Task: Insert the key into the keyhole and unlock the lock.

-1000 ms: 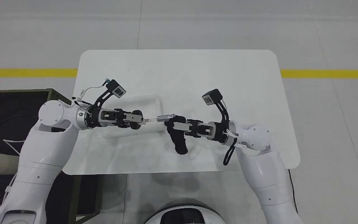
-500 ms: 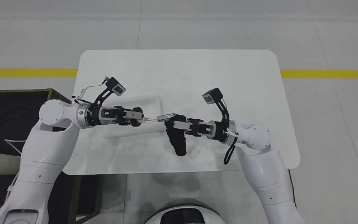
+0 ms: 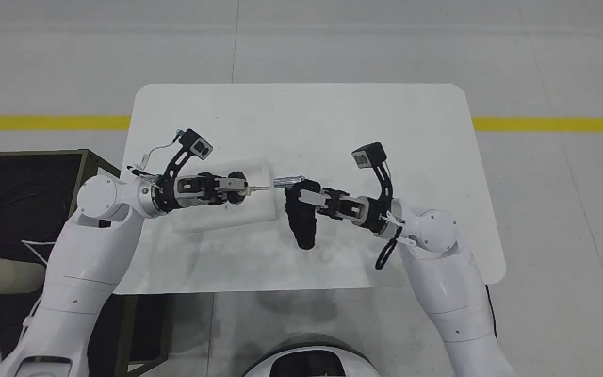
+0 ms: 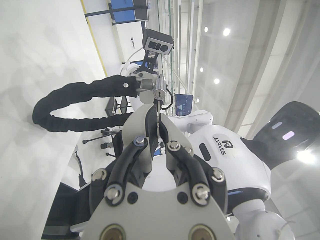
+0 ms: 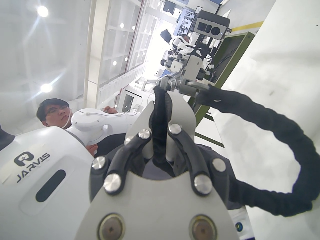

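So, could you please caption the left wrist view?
Left gripper pinches a thin metal key, tip at the round keyhole of the silver cable lock.

Bright overhead light; ceiling lamps (image 4: pixel 226 31) flare; soft shadows on table (image 3: pixel 396 122); edges seemingly warped

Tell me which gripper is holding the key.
The left gripper: it pinches the thin metal key between its pads. The right gripper is shut on the lock's black cable instead.

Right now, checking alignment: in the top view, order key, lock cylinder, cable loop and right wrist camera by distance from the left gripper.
1. key, in the left gripper's fingers.
2. lock cylinder, just beyond the key.
3. cable loop, drooping from the right gripper.
4. right wrist camera, on that arm.
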Controlling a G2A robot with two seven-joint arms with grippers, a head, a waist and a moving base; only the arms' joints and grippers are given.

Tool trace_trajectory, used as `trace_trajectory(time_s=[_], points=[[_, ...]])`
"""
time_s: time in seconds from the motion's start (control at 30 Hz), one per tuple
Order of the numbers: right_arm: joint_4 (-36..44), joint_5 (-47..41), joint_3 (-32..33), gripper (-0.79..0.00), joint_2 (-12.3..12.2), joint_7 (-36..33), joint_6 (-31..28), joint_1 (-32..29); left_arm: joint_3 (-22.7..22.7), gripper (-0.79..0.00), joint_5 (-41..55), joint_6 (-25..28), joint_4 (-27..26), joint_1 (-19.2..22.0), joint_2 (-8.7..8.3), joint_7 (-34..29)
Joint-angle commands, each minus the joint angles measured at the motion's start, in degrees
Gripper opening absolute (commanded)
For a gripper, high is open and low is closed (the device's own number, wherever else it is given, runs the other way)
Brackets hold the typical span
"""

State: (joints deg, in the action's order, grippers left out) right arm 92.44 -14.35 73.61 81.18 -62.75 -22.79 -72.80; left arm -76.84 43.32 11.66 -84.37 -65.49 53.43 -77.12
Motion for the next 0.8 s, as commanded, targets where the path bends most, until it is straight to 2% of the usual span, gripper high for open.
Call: trace_trajectory(time_s=[0.0, 0.27, 0.77], points=[[0.32, 0.47, -0.37, -0.785, -0.06, 0.51, -0.32, -0.21, -0.27, -0.785, -0.42, 0.62, -0.06, -0.09, 0.16, 0.59], [-0.11, 0.58, -1.0, -0.785, -0.38, 1.15, -0.73, 0.1, -1.03, -0.785, -3.95, 3.54, -1.79, -1.06, 0.65, 2.54], [-0.52, -0.21, -1.32, -0.785, -1.14, 0.94, -1.1, 0.04, -1.49, -0.785, -5.47, 3.48, -2.95, -1.64, 1.57, 3.06]])
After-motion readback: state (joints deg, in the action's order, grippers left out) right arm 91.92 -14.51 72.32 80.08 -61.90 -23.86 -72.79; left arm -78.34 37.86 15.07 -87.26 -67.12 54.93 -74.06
